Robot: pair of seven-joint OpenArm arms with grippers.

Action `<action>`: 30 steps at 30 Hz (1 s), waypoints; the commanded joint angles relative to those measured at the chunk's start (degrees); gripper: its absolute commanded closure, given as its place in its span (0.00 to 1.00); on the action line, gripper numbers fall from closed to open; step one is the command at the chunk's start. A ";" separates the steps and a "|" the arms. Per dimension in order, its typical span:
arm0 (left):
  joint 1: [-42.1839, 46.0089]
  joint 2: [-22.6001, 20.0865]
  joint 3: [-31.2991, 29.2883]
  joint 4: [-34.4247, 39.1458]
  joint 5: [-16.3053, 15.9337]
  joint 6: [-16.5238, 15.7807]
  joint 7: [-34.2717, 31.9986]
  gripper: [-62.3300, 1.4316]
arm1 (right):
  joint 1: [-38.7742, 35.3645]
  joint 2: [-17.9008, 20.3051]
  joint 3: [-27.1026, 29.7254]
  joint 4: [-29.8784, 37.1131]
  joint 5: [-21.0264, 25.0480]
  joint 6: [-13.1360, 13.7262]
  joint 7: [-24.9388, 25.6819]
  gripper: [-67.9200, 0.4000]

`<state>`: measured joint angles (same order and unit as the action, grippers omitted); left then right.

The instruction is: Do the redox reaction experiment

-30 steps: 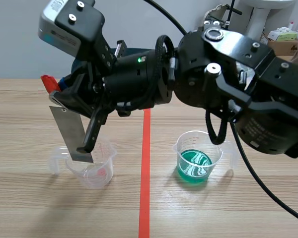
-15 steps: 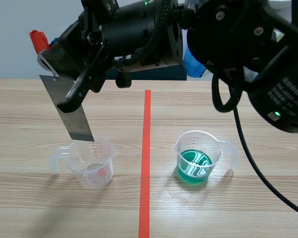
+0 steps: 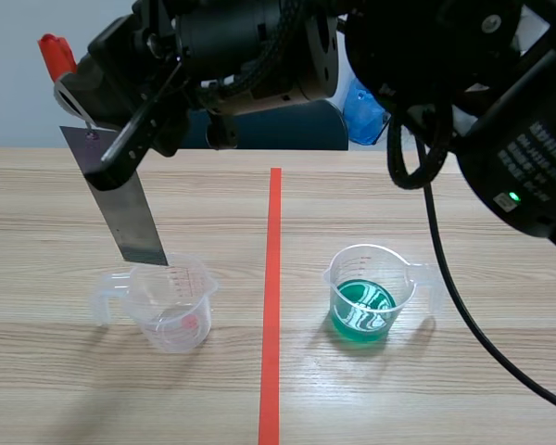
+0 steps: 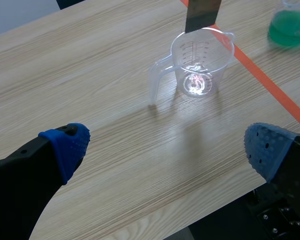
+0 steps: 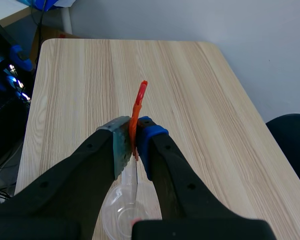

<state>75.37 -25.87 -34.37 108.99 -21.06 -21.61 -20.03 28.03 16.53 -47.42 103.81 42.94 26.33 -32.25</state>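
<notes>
Right claw (image 5: 135, 139) pressed together on one orange-red clip (image 5: 139, 105), the thin handle pinched flat between the two pads, high above the left half of the bench (image 3: 56, 389). One grey metal strip (image 3: 125, 209) hanging from that clip, tilted, its lower end just over the far rim of a clear cup (image 3: 171, 301). Whether strip and rim touch: cannot tell.

Two cups on the bench, both upright, one on each side of the single orange-red tape line (image 3: 271, 306). Clear cup to the left of the line, handle toward the bench's left edge, red scale marks on its wall, a pinkish glint at its bottom. Green cup (image 3: 363, 297) to the right of the line, partly filled with green liquid, handle toward the bench's right edge, level with the clear cup and well apart from it.

Left claw (image 4: 166, 146) spread wide, one blue pad (image 4: 65, 145) out to each side, hovering over bare wood. Clear cup ahead of it, well apart, with the strip's lower end showing just above the cup's far rim.
</notes>
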 commanded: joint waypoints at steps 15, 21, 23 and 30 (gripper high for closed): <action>0.07 0.26 0.17 0.46 -0.61 -0.15 -1.01 0.00 | 1.33 -0.20 0.66 0.28 0.35 -0.15 0.15 0.99; 0.07 0.26 0.17 0.46 -0.61 -0.15 -1.01 0.00 | 1.33 -0.20 0.66 0.28 0.35 -0.15 0.17 0.99; 0.07 0.26 0.17 0.46 -0.61 -0.15 -1.01 0.00 | 1.33 -0.20 0.66 0.28 0.35 -0.15 0.17 0.99; 0.07 0.26 0.17 0.46 -0.61 -0.17 -1.01 0.00 | 1.33 -0.20 0.66 0.28 0.35 -0.15 0.20 0.99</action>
<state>75.37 -25.87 -34.37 108.99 -21.06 -21.61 -20.03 28.03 16.53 -47.42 103.79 42.92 26.35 -32.93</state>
